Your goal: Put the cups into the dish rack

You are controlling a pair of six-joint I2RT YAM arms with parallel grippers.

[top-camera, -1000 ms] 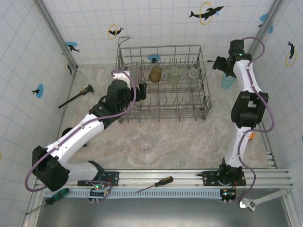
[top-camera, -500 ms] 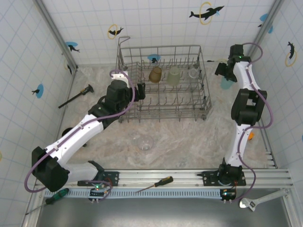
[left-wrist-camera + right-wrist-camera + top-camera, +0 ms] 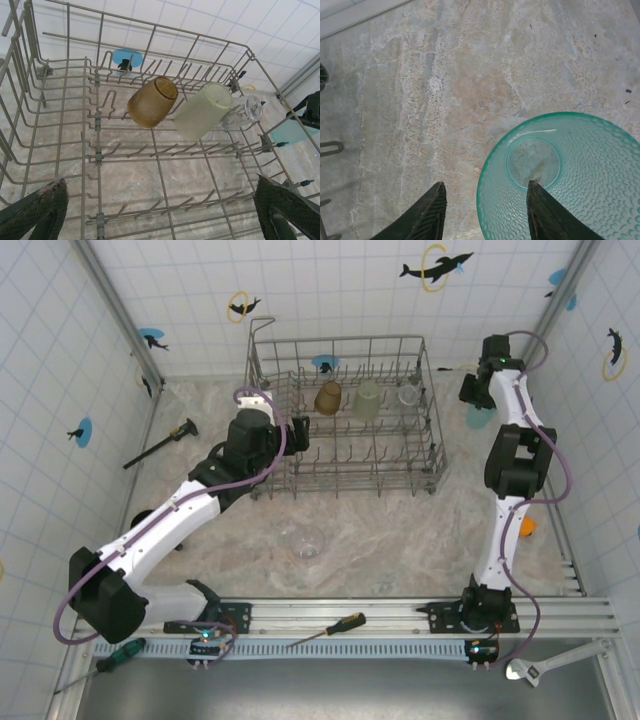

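Right fingers: apart and pointing down; one tip sits outside the edge of the light blue cup, the other over its round top; not clamped on it.
Light blue cup: stands on the bench, just to the right of the dish rack and outside it.
Left fingers: spread wide, holding nothing, at the rack's near left side, above its wire floor.
Inside the rack: amber cup, pale green cup and clear cup lie tilted side by side on the far row of tines, with the amber one leftmost.
Loose clear cup: on the bench in front of the rack, between the two arms.
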